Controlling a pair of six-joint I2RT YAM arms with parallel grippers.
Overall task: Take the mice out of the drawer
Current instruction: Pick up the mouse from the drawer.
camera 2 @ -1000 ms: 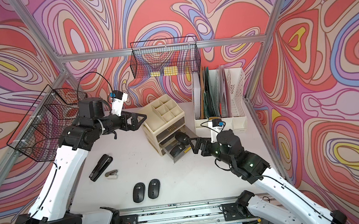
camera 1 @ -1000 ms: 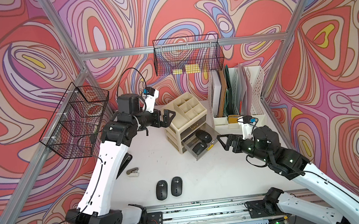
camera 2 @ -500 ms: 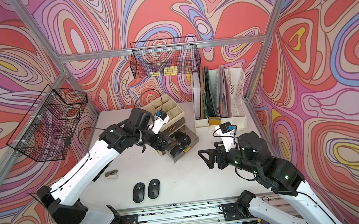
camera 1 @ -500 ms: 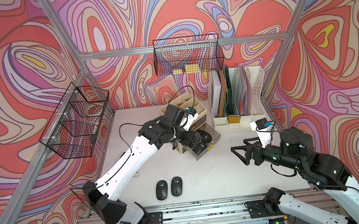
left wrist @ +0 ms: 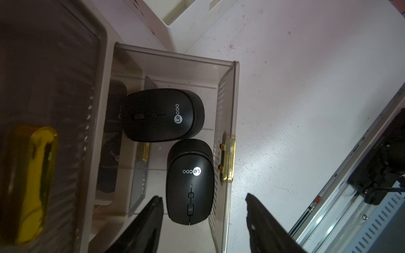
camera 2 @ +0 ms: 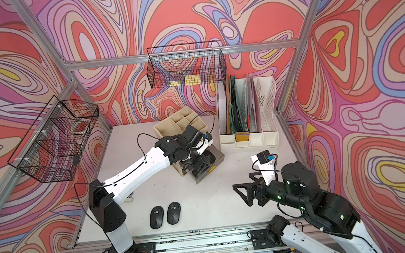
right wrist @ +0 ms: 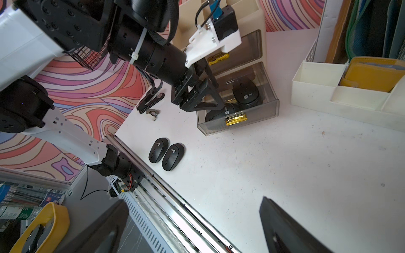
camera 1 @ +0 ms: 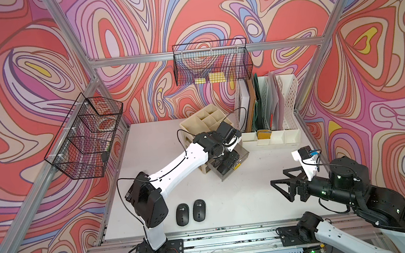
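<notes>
Basically hovering open-jawed with left claw (left wrist: 202,196) over the front mouse (left wrist: 189,179), straddling its width, long axis along the drawer front (left wrist: 226,105).

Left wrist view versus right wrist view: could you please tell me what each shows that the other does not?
Only the left wrist view: both drawer mice whole from above, the front mouse between the fingers of the open left gripper, the back mouse beyond it.
Only the right wrist view: two mice side by side on the table, the rail-side mouse and its neighbour, a black stapler, the file organiser, the open right gripper.
Both: the open drawer and its gold handle.
</notes>
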